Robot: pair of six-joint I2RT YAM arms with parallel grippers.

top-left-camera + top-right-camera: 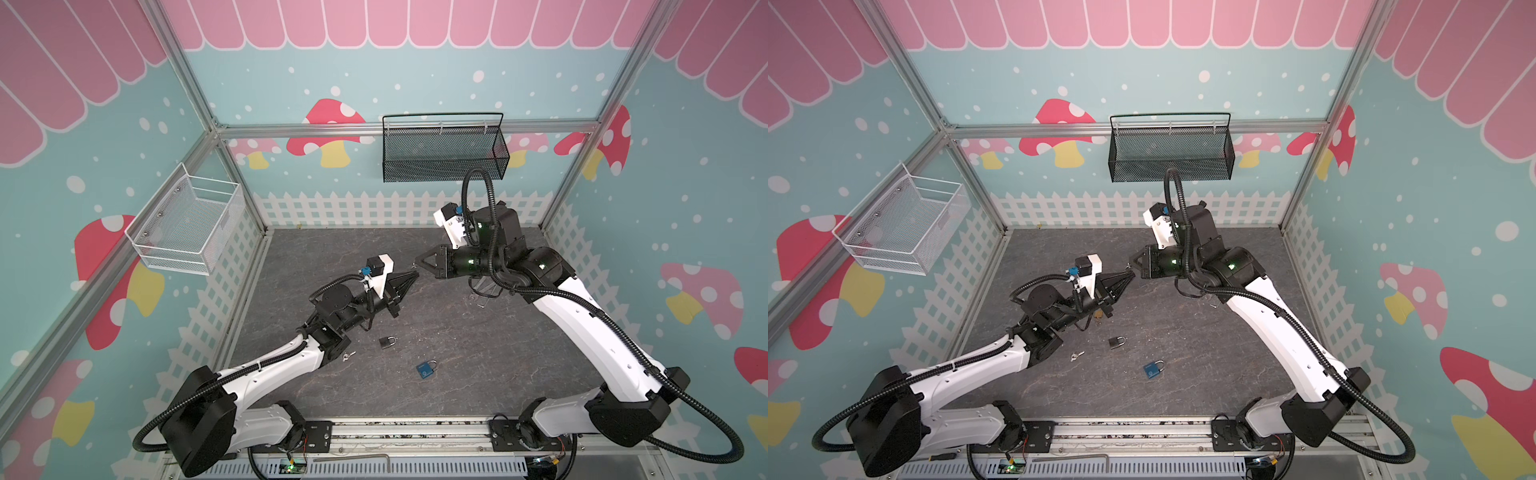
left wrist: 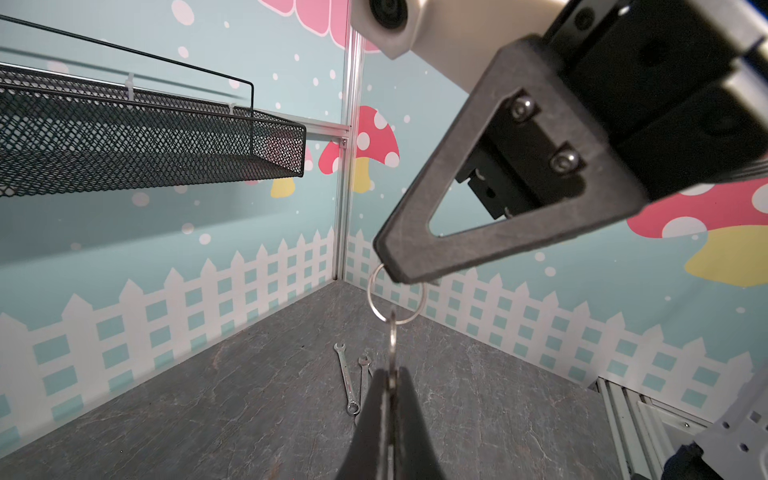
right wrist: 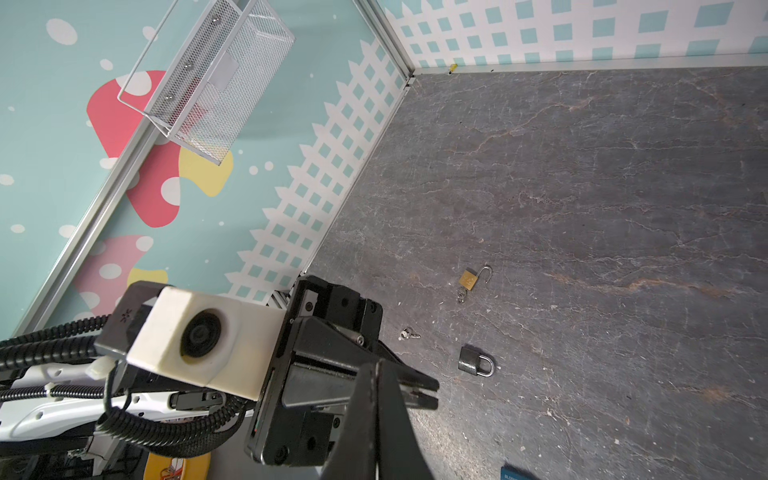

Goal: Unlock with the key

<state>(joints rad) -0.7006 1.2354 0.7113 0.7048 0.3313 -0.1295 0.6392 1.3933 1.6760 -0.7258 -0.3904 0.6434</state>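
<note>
Left tool [image 2: 390,380] clamps the key [image 2: 392,340], right tool [image 2: 401,272] clamps its ring [image 2: 368,293]. Black padlock [image 1: 387,342], blue padlock [image 1: 427,369] and wrenches [image 2: 347,376] lie apart on the desk [image 1: 478,353] below.

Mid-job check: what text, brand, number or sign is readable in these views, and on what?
None reads in full.
Blue padlock: white lettering, cut by the picture's edge in the right wrist view, too blurred to read.
Left wrist camera housing: small star-like sign, no letters.
Yellow object: print too blurred.
Wrenches: markings, if any, too small.
</note>
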